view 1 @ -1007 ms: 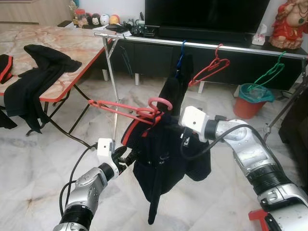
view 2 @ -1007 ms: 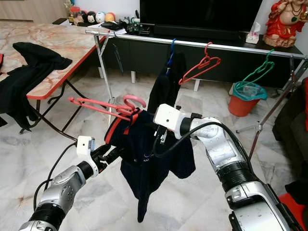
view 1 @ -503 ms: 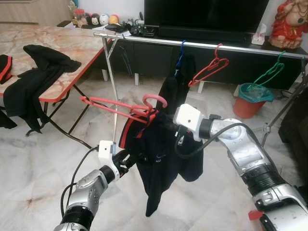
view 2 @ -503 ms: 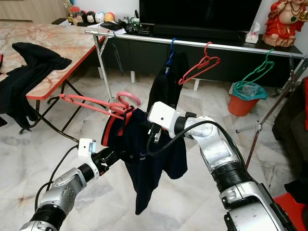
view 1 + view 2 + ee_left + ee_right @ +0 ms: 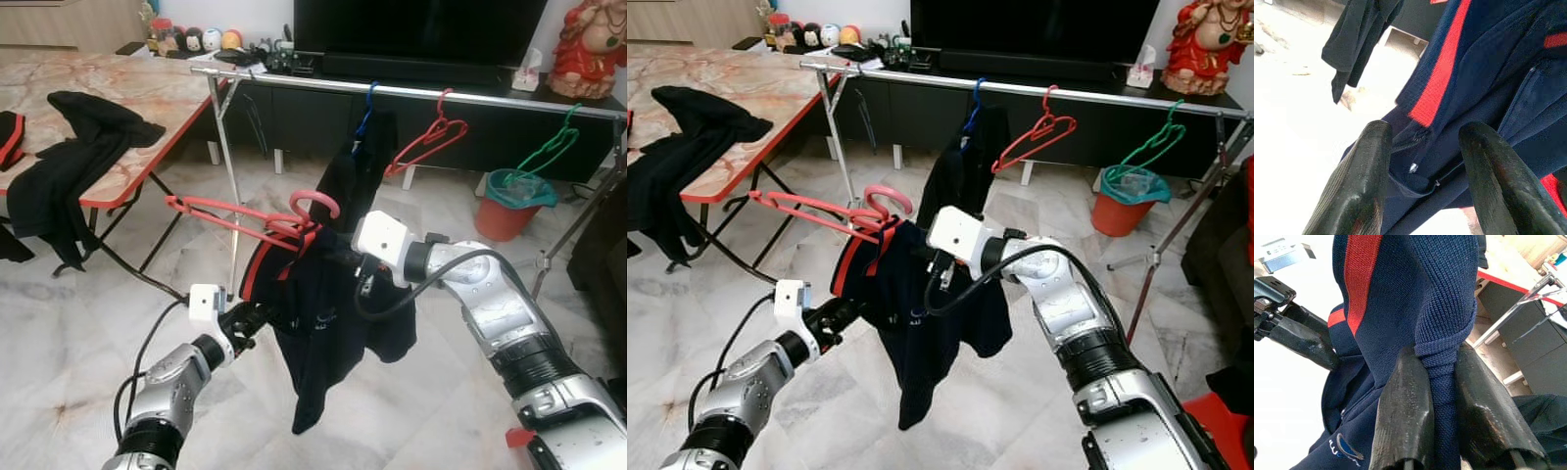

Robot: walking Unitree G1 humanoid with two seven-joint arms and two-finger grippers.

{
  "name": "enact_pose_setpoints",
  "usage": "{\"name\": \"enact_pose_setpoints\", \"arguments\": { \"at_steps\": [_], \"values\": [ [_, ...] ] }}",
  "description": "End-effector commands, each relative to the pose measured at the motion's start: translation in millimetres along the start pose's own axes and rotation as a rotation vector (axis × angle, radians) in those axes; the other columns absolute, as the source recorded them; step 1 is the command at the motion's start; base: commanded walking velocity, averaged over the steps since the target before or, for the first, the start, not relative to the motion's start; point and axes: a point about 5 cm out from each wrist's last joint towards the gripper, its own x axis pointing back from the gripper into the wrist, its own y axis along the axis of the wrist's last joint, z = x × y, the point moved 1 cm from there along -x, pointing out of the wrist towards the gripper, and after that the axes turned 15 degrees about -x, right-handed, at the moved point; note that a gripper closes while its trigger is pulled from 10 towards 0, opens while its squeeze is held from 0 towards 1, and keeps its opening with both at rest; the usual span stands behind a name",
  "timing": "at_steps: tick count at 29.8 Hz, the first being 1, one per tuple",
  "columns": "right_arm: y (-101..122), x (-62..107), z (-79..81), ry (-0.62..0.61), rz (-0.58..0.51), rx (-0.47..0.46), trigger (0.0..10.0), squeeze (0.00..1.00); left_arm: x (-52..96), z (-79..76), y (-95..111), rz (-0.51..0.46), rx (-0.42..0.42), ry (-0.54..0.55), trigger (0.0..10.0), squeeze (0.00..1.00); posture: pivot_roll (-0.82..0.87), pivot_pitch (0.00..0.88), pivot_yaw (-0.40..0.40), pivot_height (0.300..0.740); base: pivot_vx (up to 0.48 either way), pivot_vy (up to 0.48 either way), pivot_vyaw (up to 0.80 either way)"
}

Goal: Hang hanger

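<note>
A navy jacket [image 5: 323,313] with red trim hangs from a red hanger [image 5: 250,215], whose hook [image 5: 315,204] points up in front of me, below the silver rail [image 5: 411,93]. My right gripper [image 5: 1437,355] is shut on a navy knit band of the jacket near its collar; in the eye views its white wrist [image 5: 384,240] sits just right of the hook. My left gripper [image 5: 253,315] is low at the jacket's left side. Its fingers [image 5: 1359,186] stand open, with the zipper hem just beyond the tips.
On the rail hang a dark garment on a blue hanger [image 5: 358,166], a bare red hanger [image 5: 426,137] and a green hanger [image 5: 549,152]. A folding table [image 5: 137,88] with black clothes stands at the left. A red bin [image 5: 509,206] is at the right. The rail's leg [image 5: 227,176] stands behind the held hanger.
My right gripper has carried the jacket and hanger a little to the left over the second. The left gripper has stayed near the hem.
</note>
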Motion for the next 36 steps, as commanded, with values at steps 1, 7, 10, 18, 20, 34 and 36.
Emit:
{"name": "enact_pose_setpoints", "arguments": {
  "at_steps": [1, 7, 10, 18, 20, 34, 36],
  "values": [
    [23, 1.0, -4.9, -0.013, -0.070, 0.044, 0.0, 0.00, -0.7, 2.3, 2, 0.004, -0.014, 0.007, 10.0, 0.00, 0.03, 0.000, -0.004, 0.740, 0.000, 0.000, 0.00],
    [23, 1.0, -4.9, -0.013, -0.070, 0.044, 0.0, 0.00, -0.7, 2.3, 2, 0.004, -0.014, 0.007, 10.0, 0.00, 0.03, 0.000, -0.004, 0.740, 0.000, 0.000, 0.00],
    [23, 1.0, -4.9, -0.013, -0.070, 0.044, 0.0, 0.00, -0.7, 2.3, 2, 0.004, -0.014, 0.007, 10.0, 0.00, 0.03, 0.000, -0.004, 0.740, 0.000, 0.000, 0.00],
    [23, 1.0, -4.9, -0.013, -0.070, 0.044, 0.0, 0.00, -0.7, 2.3, 2, 0.004, -0.014, 0.007, 10.0, 0.00, 0.03, 0.000, -0.004, 0.740, 0.000, 0.000, 0.00],
    [23, 1.0, -4.9, -0.013, -0.070, 0.044, 0.0, 0.00, -0.7, 2.3, 2, 0.004, -0.014, 0.007, 10.0, 0.00, 0.03, 0.000, -0.004, 0.740, 0.000, 0.000, 0.00],
    [24, -3.2, 9.3, 0.074, -0.074, 0.037, 0.0, 0.00, -16.3, -17.4, 2, -0.003, 0.033, -0.127, 10.0, 0.00, 0.01, 0.000, 0.000, 0.740, 0.000, 0.000, 0.00],
    [23, -3.2, 9.4, 0.076, -0.073, 0.038, 0.0, 0.00, -16.2, -17.1, 2, -0.002, 0.034, -0.126, 10.0, 0.00, 0.01, 0.000, 0.000, 0.740, 0.000, 0.000, 0.00]
  ]
}}
